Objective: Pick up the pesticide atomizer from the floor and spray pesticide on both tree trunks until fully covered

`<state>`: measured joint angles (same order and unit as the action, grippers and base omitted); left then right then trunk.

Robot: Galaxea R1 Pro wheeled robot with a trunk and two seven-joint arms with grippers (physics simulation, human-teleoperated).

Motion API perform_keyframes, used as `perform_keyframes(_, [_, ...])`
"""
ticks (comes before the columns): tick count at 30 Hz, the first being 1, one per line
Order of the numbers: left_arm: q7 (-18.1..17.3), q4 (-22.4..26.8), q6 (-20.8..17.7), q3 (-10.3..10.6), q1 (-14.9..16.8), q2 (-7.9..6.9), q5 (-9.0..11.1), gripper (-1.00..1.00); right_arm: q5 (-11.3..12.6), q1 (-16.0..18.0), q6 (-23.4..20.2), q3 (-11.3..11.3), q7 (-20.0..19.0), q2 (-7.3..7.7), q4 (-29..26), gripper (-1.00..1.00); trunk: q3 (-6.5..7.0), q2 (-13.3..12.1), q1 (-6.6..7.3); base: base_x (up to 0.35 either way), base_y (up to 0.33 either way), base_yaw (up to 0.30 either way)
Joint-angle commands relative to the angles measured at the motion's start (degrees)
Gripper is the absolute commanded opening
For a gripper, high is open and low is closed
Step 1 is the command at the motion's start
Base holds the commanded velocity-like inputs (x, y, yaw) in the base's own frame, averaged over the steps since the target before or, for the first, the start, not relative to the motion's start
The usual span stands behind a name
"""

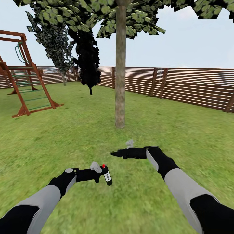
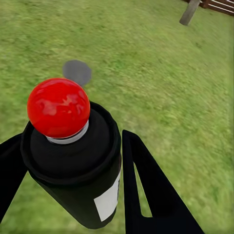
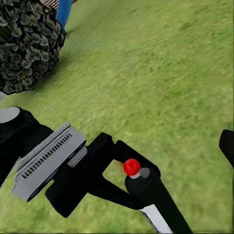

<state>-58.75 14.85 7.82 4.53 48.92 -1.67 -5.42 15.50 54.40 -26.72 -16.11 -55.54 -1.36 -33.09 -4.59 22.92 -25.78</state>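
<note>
The pesticide atomizer (image 1: 107, 175) is a small black can with a red ball top (image 2: 58, 107) and a white label. My left gripper (image 1: 101, 174) is shut on it low over the lawn, its black fingers (image 2: 146, 195) pressed to the can's sides. The right wrist view shows the can (image 3: 146, 187) from the side. My right gripper (image 1: 120, 150) hovers open just beyond it, pointing left, with nothing held. One tree's straight grey-brown trunk (image 1: 120, 81) rises a few steps ahead, its canopy (image 1: 136, 14) overhead. I see no pesticide on its bark.
Garden grass (image 1: 182, 136) stretches all around. A brown slat fence (image 1: 182, 84) runs behind the trunk. A wooden playset (image 1: 24, 74) stands at the far left. A dark narrow cypress (image 1: 87, 58) and a paler leafy tree (image 1: 53, 42) rise near the fence. A dark bush (image 3: 29, 44) stands to one side.
</note>
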Motion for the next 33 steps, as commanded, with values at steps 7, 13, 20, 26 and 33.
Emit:
perform_keyframes(7, [-0.1,0.0,0.0,0.0,0.0,0.23,-0.1,-1.00,0.1,0.0,0.0,-2.5,-0.9,-0.33,0.0,-1.00,0.00,0.0,0.00,0.000,0.000,0.000])
perform_keyframes(13, [0.0,0.0,-0.1,-0.1,0.0,0.61,-7.2,-1.00,0.0,0.0,0.1,-5.6,-7.0,-0.39,-0.1,-1.00,0.00,0.0,0.00,0.000,0.000,0.000])
perform_keyframes(20, [0.1,0.0,0.0,-0.1,0.0,0.61,-7.2,-1.00,0.0,0.0,0.1,-8.4,-7.1,-0.39,0.0,-1.00,0.00,0.0,0.00,0.000,0.000,0.000])
perform_keyframes(26, [0.1,0.0,0.0,-0.1,0.0,0.61,-7.2,-1.00,0.0,0.0,0.1,-8.9,-7.1,-0.95,0.0,-1.00,0.00,0.0,0.00,0.000,0.000,0.000])
perform_keyframes(33, [0.2,0.0,0.0,-0.1,0.0,0.61,-7.2,-1.00,0.0,0.0,0.1,-9.8,-7.0,-2.29,0.0,-1.00,0.00,0.0,0.00,0.000,0.000,0.000])
